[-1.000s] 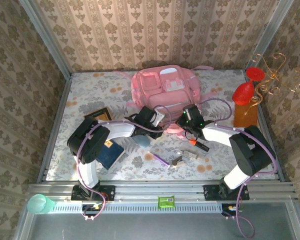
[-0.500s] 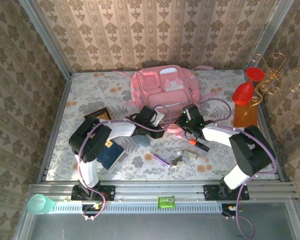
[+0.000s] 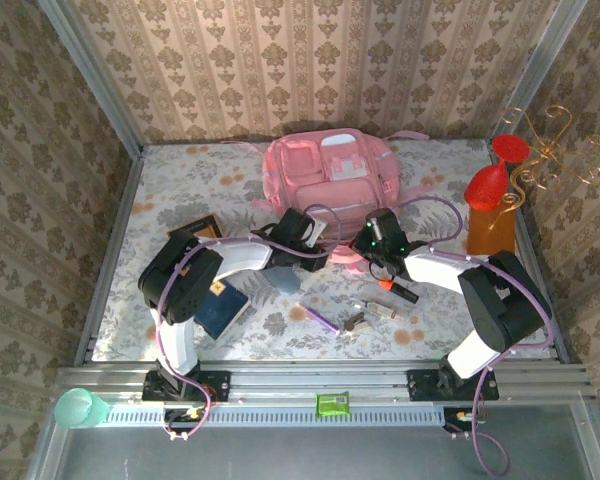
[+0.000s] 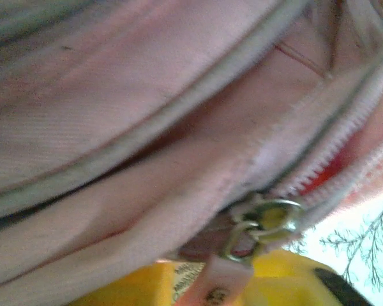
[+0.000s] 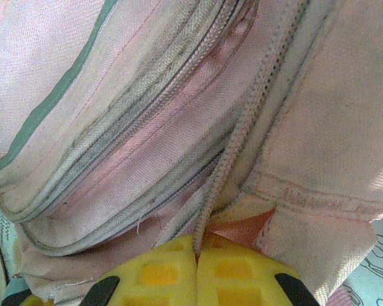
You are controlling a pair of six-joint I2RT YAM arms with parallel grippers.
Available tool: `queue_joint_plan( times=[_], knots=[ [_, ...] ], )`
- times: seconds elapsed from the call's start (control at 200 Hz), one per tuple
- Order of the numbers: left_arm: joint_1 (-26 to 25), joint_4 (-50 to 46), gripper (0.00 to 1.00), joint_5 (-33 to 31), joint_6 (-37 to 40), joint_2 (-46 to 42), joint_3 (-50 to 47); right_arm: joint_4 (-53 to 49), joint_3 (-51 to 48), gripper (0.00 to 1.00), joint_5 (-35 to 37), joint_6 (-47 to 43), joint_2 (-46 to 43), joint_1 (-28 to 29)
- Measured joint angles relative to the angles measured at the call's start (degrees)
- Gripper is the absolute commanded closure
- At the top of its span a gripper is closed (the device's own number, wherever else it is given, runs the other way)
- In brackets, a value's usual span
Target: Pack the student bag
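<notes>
Fingers (image 5: pixel 159 274) of right gripper (image 5: pixel 196 261) pinched shut on a seam of student bag (image 3: pixel 325 170), at far middle of table (image 3: pixel 180 180). Left gripper (image 3: pixel 318 243) fingers (image 4: pixel 287 287) just beside zipper pull (image 4: pixel 262 220), gap hard to tell. Hold seam taut, catch pull squarely, draw along teeth.

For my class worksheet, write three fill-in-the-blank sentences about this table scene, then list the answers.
1. The student bag is ____ in colour.
2. The right gripper is ____, not open, pinching the student bag's zip edge.
3. The teal cup stands in the near ____ corner of the top view.

Missing words: pink; shut; left.
</notes>
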Motion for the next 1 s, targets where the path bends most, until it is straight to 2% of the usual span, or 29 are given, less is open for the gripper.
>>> queue_joint_plan(
  times=[0.035, 0.27, 0.52, 0.645, 0.815, 1.0],
  knots=[
    [0.1, 0.2, 1.00, -0.4, -0.2, 0.0, 0.0, 0.1, -0.3, 1.00, 0.0, -0.3, 0.0, 0.0],
    [1.1, 1.1, 1.00, -4.6, -0.3, -2.4, -2.1, 0.2, -3.2, 1.00, 0.3, -3.6, -3.5, -1.1],
    [8.1, -1.0, 1.00, -9.9, 1.1, -4.4, -3.6, -2.5, -5.4, 1.00, 3.2, -8.0, -9.2, -4.1],
    [8.4, -1.5, 1.00, -9.8, 1.7, -4.4, -3.7, -2.5, -5.8, 1.00, 2.3, -10.5, -10.3, -5.2],
    [8.7, -1.8, 1.00, -7.7, 3.0, -4.9, -3.8, -4.2, -4.9, 1.00, -2.1, -15.6, -10.3, -9.7],
    [11.6, -1.7, 1.00, -2.9, 5.5, -7.7, -4.5, -12.1, 3.1, 1.00, -7.5, -23.3, -7.1, -13.3]
  ],
)
